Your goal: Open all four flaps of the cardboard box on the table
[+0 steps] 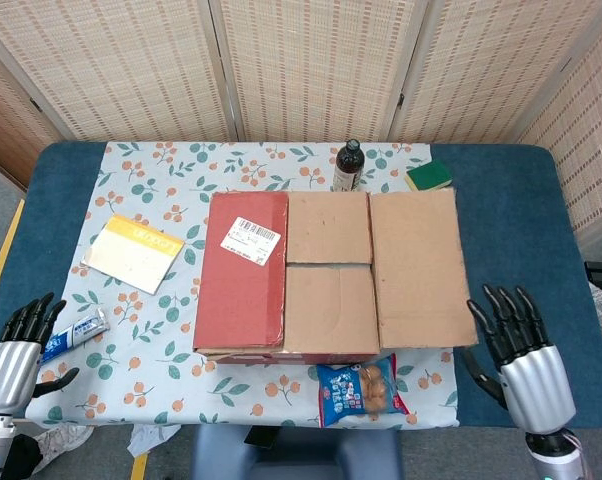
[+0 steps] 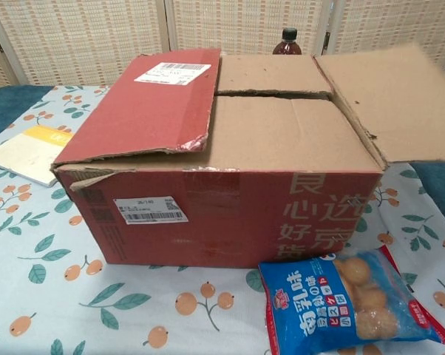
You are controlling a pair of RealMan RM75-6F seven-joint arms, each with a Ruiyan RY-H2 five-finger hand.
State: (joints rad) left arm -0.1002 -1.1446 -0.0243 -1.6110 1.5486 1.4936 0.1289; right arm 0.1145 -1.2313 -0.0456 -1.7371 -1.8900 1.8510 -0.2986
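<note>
The red cardboard box (image 1: pixel 243 345) (image 2: pixel 230 214) stands mid-table. Its right outer flap (image 1: pixel 419 265) (image 2: pixel 389 100) lies folded out flat to the right. The left outer flap (image 1: pixel 243 265) (image 2: pixel 152 100), red with a white label, still lies down over the top. Both inner flaps, the far one (image 1: pixel 328 225) (image 2: pixel 270 74) and the near one (image 1: pixel 328 305) (image 2: pixel 282 133), lie flat and closed. My right hand (image 1: pixel 526 360) hovers off the box's right near corner, fingers spread, holding nothing. My left hand (image 1: pixel 16 355) sits at the table's left front edge, fingers apart and empty. Neither hand shows in the chest view.
A brown bottle (image 1: pixel 347 165) (image 2: pixel 286 41) stands behind the box. A green sponge (image 1: pixel 428 175) lies back right, partly under the open flap. A snack bag (image 1: pixel 363 390) (image 2: pixel 348 299) lies in front of the box. A toothpaste tube (image 1: pixel 76 333) and a yellow booklet (image 1: pixel 133 252) (image 2: pixel 23 151) lie left.
</note>
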